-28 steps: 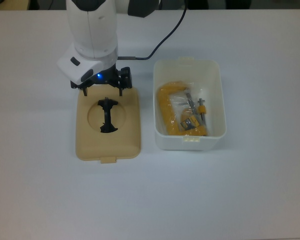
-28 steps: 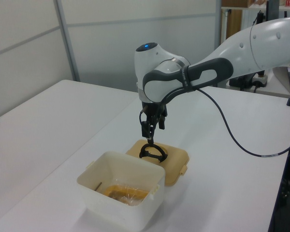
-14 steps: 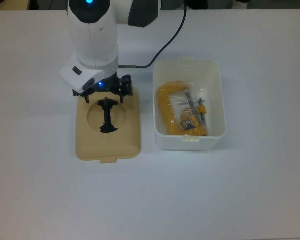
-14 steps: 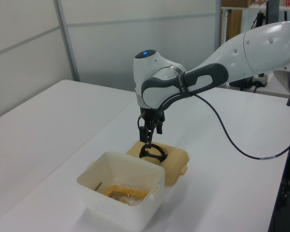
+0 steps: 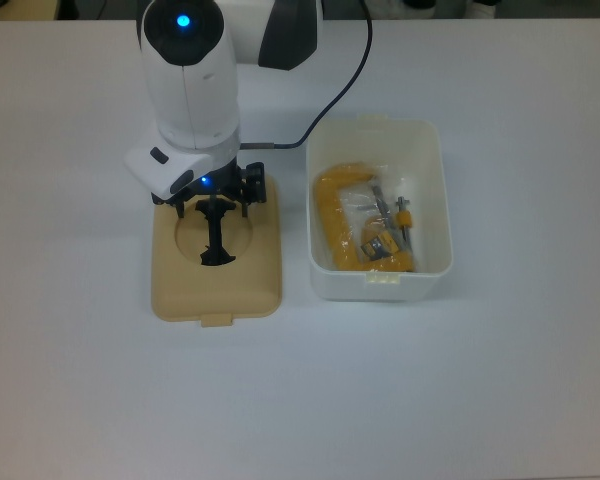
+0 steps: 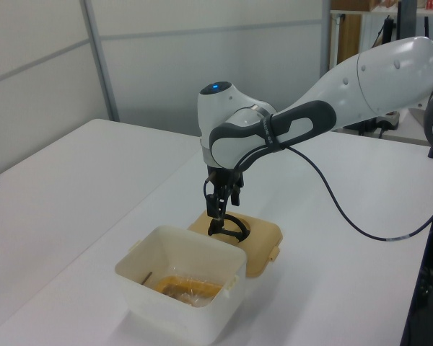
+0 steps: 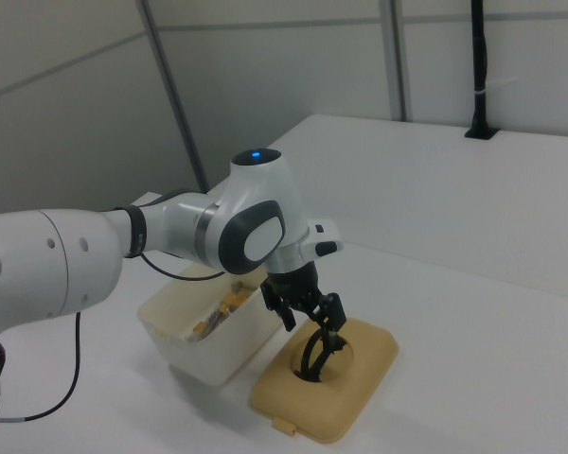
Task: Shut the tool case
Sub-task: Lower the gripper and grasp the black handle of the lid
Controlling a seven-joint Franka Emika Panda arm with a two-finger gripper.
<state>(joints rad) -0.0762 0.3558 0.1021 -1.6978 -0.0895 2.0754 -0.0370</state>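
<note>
The tool case lies in two parts on the white table. Its tan lid (image 5: 250, 280) (image 6: 263, 238) (image 7: 360, 364) rests flat at the top view's left, with a black handle (image 5: 217, 238) (image 6: 229, 229) (image 7: 314, 357) standing up from its round recess. The white tub (image 5: 435, 200) (image 6: 177, 292) (image 7: 194, 355) stands uncovered beside it and holds a yellow clamp (image 5: 332, 225) in a clear bag. My gripper (image 5: 213, 207) (image 6: 218, 214) (image 7: 312, 322) points down over the far end of the handle, open, with a finger on each side.
A black cable (image 5: 330, 95) runs from the gripper's mount across the table behind the tub. The white arm (image 5: 190, 80) reaches in over the lid's far edge. White table (image 5: 430, 400) lies bare at the top view's bottom.
The gripper has come lower and nearer along the lid, from its far edge to over the handle. Lid, handle and tub have not moved.
</note>
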